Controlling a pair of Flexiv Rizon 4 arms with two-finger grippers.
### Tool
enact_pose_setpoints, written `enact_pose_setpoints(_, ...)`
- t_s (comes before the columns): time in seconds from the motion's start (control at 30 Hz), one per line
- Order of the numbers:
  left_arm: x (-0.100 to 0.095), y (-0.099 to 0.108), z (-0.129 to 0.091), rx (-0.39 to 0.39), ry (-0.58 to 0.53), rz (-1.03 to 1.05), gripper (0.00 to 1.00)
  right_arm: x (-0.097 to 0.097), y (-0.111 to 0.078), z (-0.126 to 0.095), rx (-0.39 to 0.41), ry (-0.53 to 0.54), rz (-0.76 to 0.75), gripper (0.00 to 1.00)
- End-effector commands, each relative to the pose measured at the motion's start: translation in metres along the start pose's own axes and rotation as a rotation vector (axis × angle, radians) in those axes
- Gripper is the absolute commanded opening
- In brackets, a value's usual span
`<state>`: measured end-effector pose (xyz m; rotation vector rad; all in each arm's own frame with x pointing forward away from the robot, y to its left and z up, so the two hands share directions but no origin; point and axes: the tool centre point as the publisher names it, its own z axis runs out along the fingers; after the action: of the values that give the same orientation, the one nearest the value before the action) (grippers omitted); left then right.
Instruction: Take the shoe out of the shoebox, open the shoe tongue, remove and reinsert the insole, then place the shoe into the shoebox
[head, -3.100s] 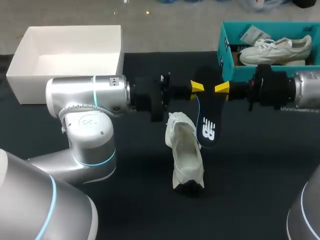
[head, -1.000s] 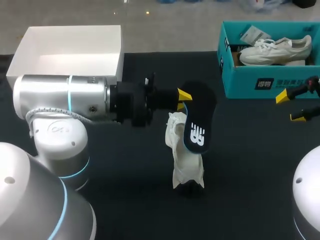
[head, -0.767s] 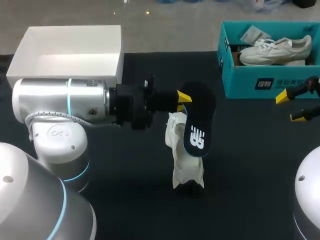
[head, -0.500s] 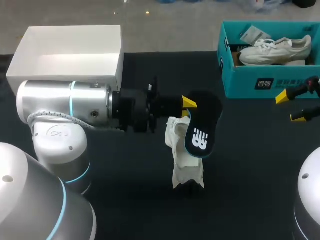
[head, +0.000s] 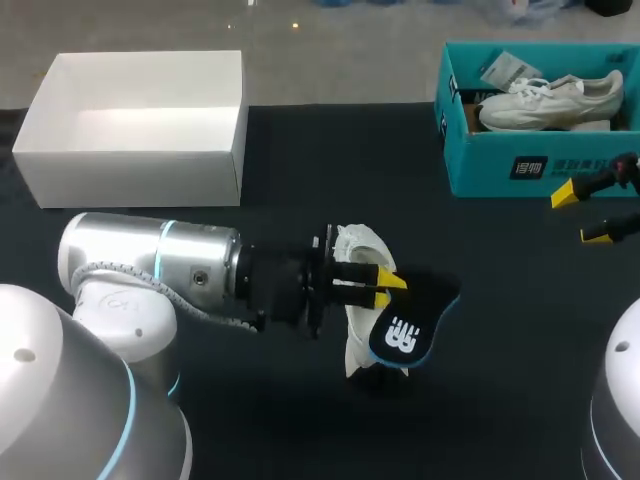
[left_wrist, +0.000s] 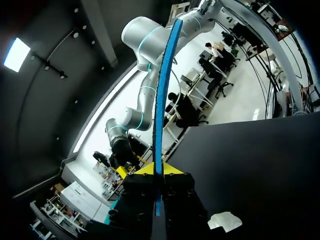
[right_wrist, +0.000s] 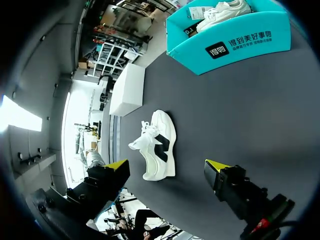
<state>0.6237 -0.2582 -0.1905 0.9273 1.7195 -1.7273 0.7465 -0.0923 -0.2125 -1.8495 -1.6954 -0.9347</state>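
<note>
Left jaws: clamped flat on one end of the insole (head: 412, 322), yellow tips pressed to its two faces at the left gripper (left_wrist: 155, 170); seen edge-on in the left wrist view as a thin blue line running out ahead of the fingers.
Right jaws: wide apart, holding nothing; right gripper (head: 597, 212) parked at the table's right side, well apart from the shoe.
Insole: out of the shoe, tilted, dark logo side up, hanging just beside and partly over the shoe's right flank; contact with the shoe impossible to judge.
Shoe: white shoe (right_wrist: 156, 145) on the black table (head: 500, 380), mid-table, outside both boxes.
Boxes: open white box (head: 130, 175) at far left; teal box (head: 520, 165) at far right with another white sneaker (head: 550, 100) inside.
Done, by the look of it: shoe taken out; insole removed; tongue presumably opened, though not clearly shown.
Left to do: line the insole up with the opening and slide it back in; then lift the shoe into its shoebox.
</note>
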Motion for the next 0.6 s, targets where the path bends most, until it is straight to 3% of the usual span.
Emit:
enact_pose_setpoints(0.03,0.030,-0.009,-0.004,-0.024,-0.023,-0.019,0.00,0.000,-0.002,0.000,-0.002,-0.003,0.001,1.00)
enact_pose_setpoints(0.33,0.051,-0.008,-0.026,-0.074,0.005,-0.063,0.00,0.000,-0.002,0.000,-0.002,-0.003,0.001,1.00)
enact_pose_setpoints(0.6,0.062,0.014,-0.053,-0.133,0.030,-0.067,0.00,0.000,-0.002,0.000,-0.002,-0.003,0.001,1.00)
